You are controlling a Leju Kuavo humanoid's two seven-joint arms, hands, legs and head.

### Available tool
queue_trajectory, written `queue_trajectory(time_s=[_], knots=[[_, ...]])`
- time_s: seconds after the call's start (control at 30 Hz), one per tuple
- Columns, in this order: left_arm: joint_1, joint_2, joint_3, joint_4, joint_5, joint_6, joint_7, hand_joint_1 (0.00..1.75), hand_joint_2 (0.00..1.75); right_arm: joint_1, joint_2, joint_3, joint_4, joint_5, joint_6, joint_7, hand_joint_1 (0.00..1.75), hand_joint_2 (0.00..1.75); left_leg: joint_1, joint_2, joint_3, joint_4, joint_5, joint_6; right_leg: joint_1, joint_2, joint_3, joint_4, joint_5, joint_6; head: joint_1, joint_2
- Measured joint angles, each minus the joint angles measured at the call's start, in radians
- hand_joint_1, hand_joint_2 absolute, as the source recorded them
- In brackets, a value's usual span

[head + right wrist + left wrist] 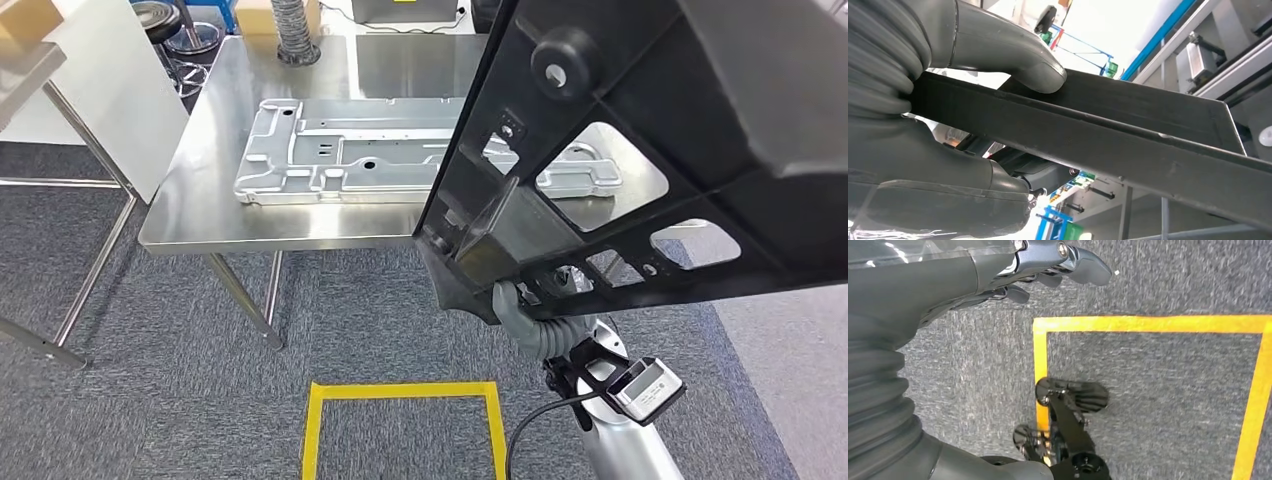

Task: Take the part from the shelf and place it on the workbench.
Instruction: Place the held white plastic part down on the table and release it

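Part (640,130) is riding in your right hand (527,305), which is clamping its lower edge, thumb against fingers. Workbench (200,150) is waiting ahead of that hand, so placing is remaining. Your left hand (1013,275) is hanging slack, holding nothing.

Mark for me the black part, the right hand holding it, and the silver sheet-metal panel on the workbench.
black part (640,150), head view, on its ribbed underside.
right hand (520,308), head view, on the grey fingers under the part's edge.
silver sheet-metal panel (350,150), head view, on its flat middle.
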Motion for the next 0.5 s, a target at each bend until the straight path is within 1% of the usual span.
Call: queue_trajectory(time_s=[0.03,0.07,0.1,0.13,0.17,0.2,0.23,0.27,0.3,0.37,0.4,0.43,0.47,0.5], knots=[[0.001,0.000,0.000,0.000,0.000,0.000,0.000,0.00,1.75,0.000,0.000,0.000,0.000,0.000,-0.001,0.000,1.75,1.75,-0.001,0.000,0.008,0.000,-0.008,0.001,0.000,-0.001,-0.041,0.042,-0.021,0.002,0.000,0.000],[0.002,0.000,0.000,0.000,0.001,0.001,0.000,0.00,1.75,0.000,0.000,0.000,0.000,0.000,-0.001,0.000,1.75,1.75,-0.002,0.000,0.017,0.000,-0.016,0.001,0.000,-0.001,-0.066,0.051,-0.020,0.001,0.000,0.000],[0.002,0.000,0.000,0.000,0.003,0.002,0.000,0.00,1.75,0.000,0.000,-0.001,0.000,0.000,-0.001,0.000,1.75,1.75,-0.003,0.000,0.027,0.000,-0.024,0.001,0.001,-0.001,-0.072,0.023,0.008,-0.002,0.000,0.000],[0.002,0.000,0.000,0.000,0.005,0.004,0.001,0.00,1.75,-0.001,0.000,-0.001,0.000,0.000,-0.001,0.000,1.75,1.75,-0.005,0.000,0.038,0.000,-0.032,0.000,0.003,-0.002,-0.061,-0.037,0.057,-0.008,0.000,0.000],[0.003,0.000,0.000,0.000,0.008,0.006,0.001,0.00,1.75,-0.004,0.001,-0.001,0.000,0.000,-0.001,0.000,1.75,1.75,-0.006,0.000,0.047,-0.001,-0.039,-0.001,0.006,-0.006,-0.042,-0.111,0.114,-0.017,0.000,0.000],[0.003,-0.002,0.000,0.000,0.010,0.008,0.001,0.00,1.75,-0.006,0.001,-0.002,0.000,0.000,-0.001,0.000,1.75,1.75,-0.007,-0.001,0.056,-0.002,-0.046,-0.004,0.011,-0.010,-0.025,-0.172,0.149,-0.024,-0.001,0.000],[0.002,-0.003,0.000,0.000,0.013,0.010,0.001,0.00,1.75,-0.010,0.002,-0.002,0.000,0.000,-0.001,0.000,1.75,1.75,-0.007,-0.001,0.062,-0.005,-0.053,-0.010,0.015,-0.014,-0.014,-0.213,0.164,-0.031,-0.002,0.000],[0.002,-0.004,0.000,0.000,0.015,0.011,0.000,0.00,1.75,-0.013,0.003,-0.002,0.000,-0.001,-0.001,0.000,1.75,1.75,-0.007,0.000,0.066,-0.010,-0.058,-0.016,0.018,-0.016,-0.009,-0.233,0.163,-0.036,-0.002,0.000],[0.002,-0.004,0.000,0.000,0.016,0.013,0.000,0.00,1.75,-0.015,0.005,-0.003,0.000,-0.001,-0.001,0.000,1.75,1.75,-0.008,0.001,0.071,-0.009,-0.056,-0.024,0.019,-0.014,-0.006,-0.239,0.152,-0.039,-0.003,0.000],[0.002,-0.003,0.000,0.000,0.019,0.014,-0.001,0.00,1.75,-0.019,0.010,-0.003,0.000,-0.001,-0.002,0.000,1.75,1.75,-0.008,0.003,0.080,0.002,-0.054,-0.038,0.015,-0.009,0.015,-0.256,0.163,-0.051,-0.003,0.000],[0.002,-0.003,0.001,0.000,0.020,0.014,-0.002,0.00,1.75,-0.022,0.013,-0.003,0.000,-0.001,-0.002,0.000,1.75,1.75,-0.008,0.003,0.079,0.024,-0.059,-0.043,0.012,-0.009,0.029,-0.263,0.167,-0.058,-0.004,0.000],[0.002,-0.002,0.001,0.000,0.021,0.014,-0.002,0.00,1.75,-0.025,0.017,-0.003,0.000,-0.001,-0.002,0.000,1.75,1.75,-0.006,0.003,0.065,0.058,-0.079,-0.046,0.010,-0.009,0.042,-0.265,0.167,-0.063,-0.006,0.000],[0.001,-0.002,0.001,0.000,0.021,0.014,-0.002,0.00,1.75,-0.029,0.021,-0.003,0.000,-0.001,-0.002,0.000,1.75,1.75,-0.004,0.004,0.036,0.111,-0.106,-0.051,0.010,-0.010,0.052,-0.266,0.161,-0.066,-0.007,0.000],[0.001,-0.002,0.001,0.000,0.021,0.014,-0.002,0.00,1.75,-0.032,0.024,-0.002,0.000,-0.001,-0.002,0.000,1.75,1.75,-0.002,0.003,-0.004,0.174,-0.136,-0.056,0.010,-0.010,0.059,-0.265,0.154,-0.068,-0.009,0.000]])
